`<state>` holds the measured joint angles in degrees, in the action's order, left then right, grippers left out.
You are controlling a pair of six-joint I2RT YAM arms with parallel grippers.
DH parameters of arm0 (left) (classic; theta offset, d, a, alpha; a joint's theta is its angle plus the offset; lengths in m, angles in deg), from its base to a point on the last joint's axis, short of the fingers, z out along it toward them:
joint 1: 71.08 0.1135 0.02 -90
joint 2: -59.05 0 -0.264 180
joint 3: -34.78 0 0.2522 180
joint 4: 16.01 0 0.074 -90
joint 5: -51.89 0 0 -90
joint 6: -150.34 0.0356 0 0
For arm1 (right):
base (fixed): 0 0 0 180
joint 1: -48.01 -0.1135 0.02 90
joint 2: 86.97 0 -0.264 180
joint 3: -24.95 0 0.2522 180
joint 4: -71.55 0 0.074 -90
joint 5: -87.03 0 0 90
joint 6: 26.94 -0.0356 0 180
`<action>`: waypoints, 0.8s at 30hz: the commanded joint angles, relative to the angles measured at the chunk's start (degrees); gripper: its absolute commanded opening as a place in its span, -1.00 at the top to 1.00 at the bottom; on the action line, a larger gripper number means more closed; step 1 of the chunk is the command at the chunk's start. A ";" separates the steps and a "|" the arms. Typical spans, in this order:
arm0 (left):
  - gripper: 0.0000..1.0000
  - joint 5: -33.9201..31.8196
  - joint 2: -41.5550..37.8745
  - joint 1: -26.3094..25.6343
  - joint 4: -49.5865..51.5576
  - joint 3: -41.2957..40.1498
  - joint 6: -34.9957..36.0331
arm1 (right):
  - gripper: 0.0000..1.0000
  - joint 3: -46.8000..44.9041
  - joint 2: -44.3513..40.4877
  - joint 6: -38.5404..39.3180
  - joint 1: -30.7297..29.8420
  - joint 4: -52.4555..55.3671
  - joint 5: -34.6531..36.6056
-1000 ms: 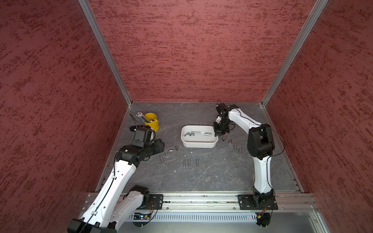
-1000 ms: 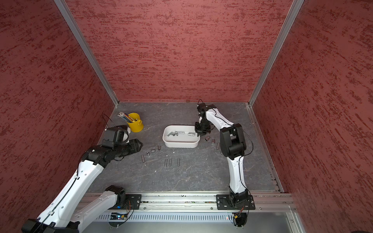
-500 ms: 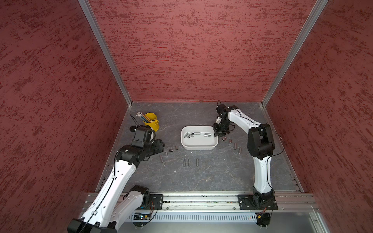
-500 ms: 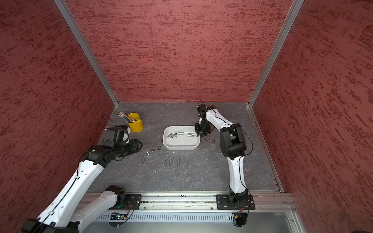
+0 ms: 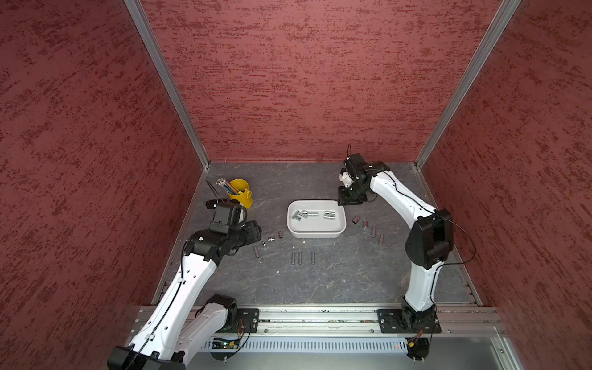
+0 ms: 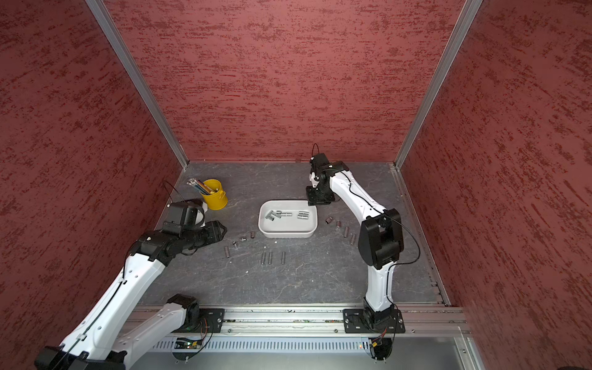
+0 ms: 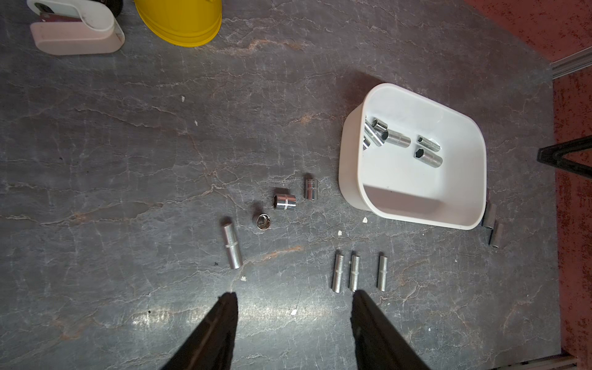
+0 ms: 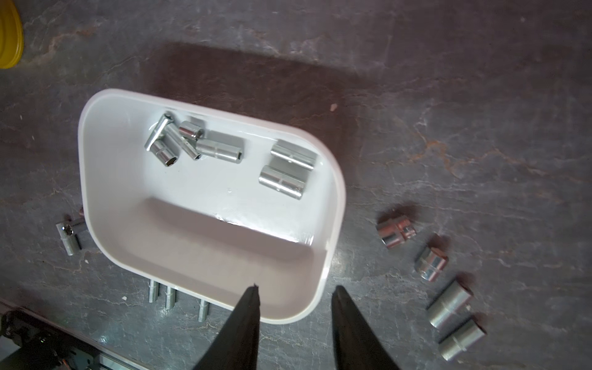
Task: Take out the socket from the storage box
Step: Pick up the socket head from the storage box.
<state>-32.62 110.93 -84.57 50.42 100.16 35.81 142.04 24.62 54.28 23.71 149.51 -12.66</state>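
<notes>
The white storage box (image 5: 317, 235) (image 6: 286, 234) lies mid-table with several shiny sockets (image 5: 329, 215) (image 8: 281, 182) (image 7: 429, 157) along its far side. My right gripper (image 5: 350, 200) (image 8: 297, 286) hangs just above the box's far right corner. It is open and holds nothing, and in the right wrist view one finger lies over the box's inside (image 8: 198, 250) and the other over the table outside the rim. My left gripper (image 5: 258, 234) (image 7: 293, 293) hovers well above the table to the left of the box (image 7: 349, 166), open and empty.
A yellow cup (image 5: 240, 192) of pencils stands at the back left, with a white object (image 7: 77, 35) beside it. Loose sockets lie on the table: a group left of the box (image 5: 271, 239), a row in front (image 5: 301, 258), a row to its right (image 5: 368, 227). Red walls enclose three sides.
The right gripper's jaws have parted at the box's far right corner, and the box has shifted slightly. The left arm has stayed still.
</notes>
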 commanded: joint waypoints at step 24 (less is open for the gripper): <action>-0.19 -0.58 0.70 0.31 -0.90 -0.29 0.95 | 0.00 5.45 17.27 17.09 -6.73 -1.70 7.40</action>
<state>-32.64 111.58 -84.57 50.42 100.16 35.79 146.61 40.73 70.22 17.20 147.70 -6.63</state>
